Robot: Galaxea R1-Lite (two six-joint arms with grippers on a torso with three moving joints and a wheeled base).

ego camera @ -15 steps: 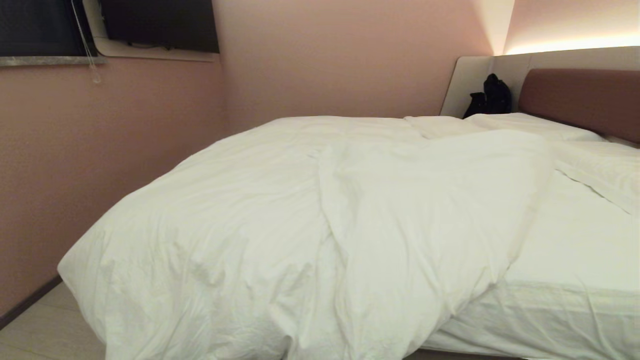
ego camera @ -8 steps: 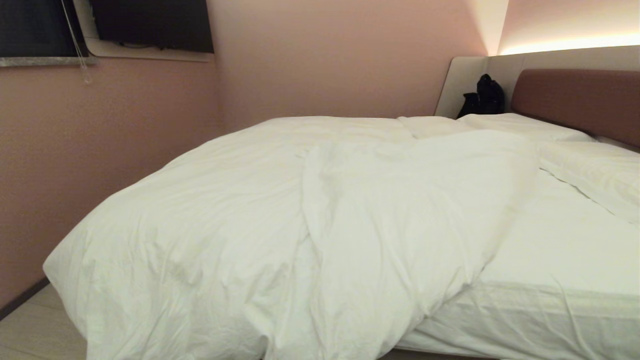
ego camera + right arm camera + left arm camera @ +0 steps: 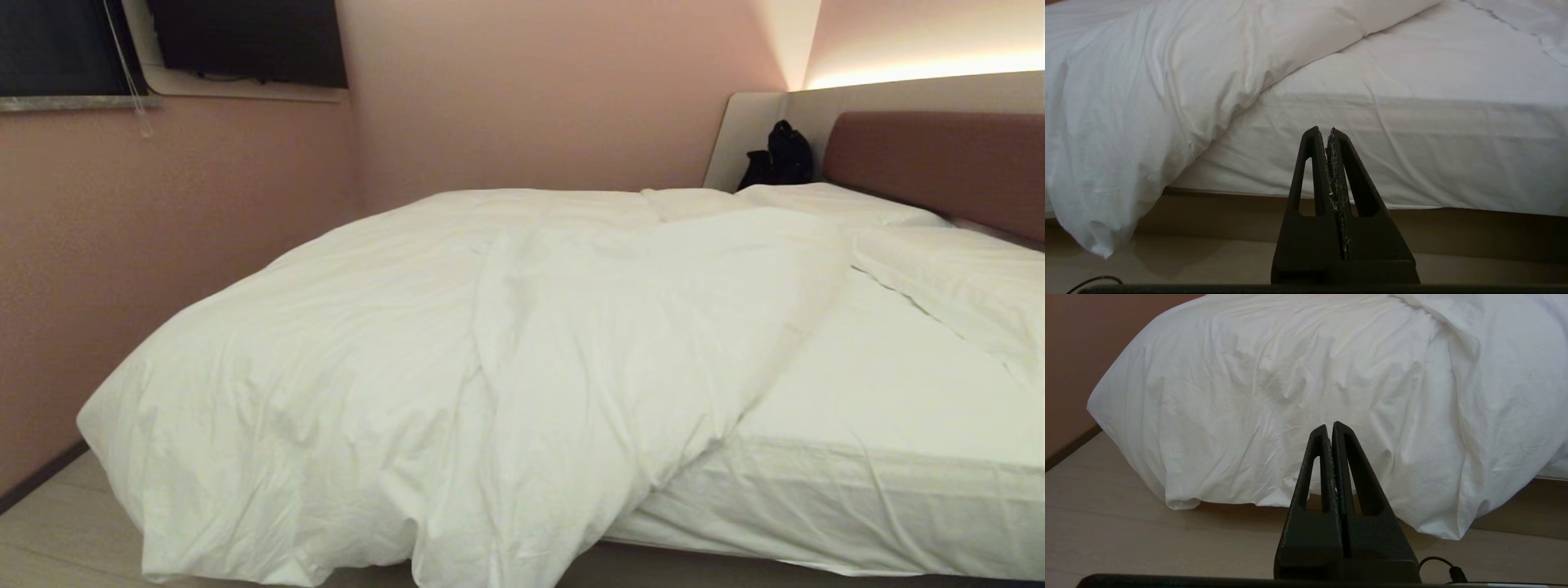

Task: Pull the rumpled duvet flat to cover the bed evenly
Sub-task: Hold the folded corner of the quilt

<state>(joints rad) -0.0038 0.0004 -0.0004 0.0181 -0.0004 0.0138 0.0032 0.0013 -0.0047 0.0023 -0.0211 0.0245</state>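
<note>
duvet (image 3: 457, 343) bunched on bed (image 3: 882, 490) left/foot side, sheet bare at right. left gripper (image 3: 1331, 426) and right gripper (image 3: 1329, 130) clenched, empty, held level in front of bed. recommend: open jaws, grab folded edge, pull w/ steady tension toward bare side.

You see headboard (image 3: 939, 159) cut by right edge; duvet (image 3: 457, 351) hides bed's (image 3: 857, 498) left half; black object (image 3: 780, 155) at head corner too small to identify.
</note>
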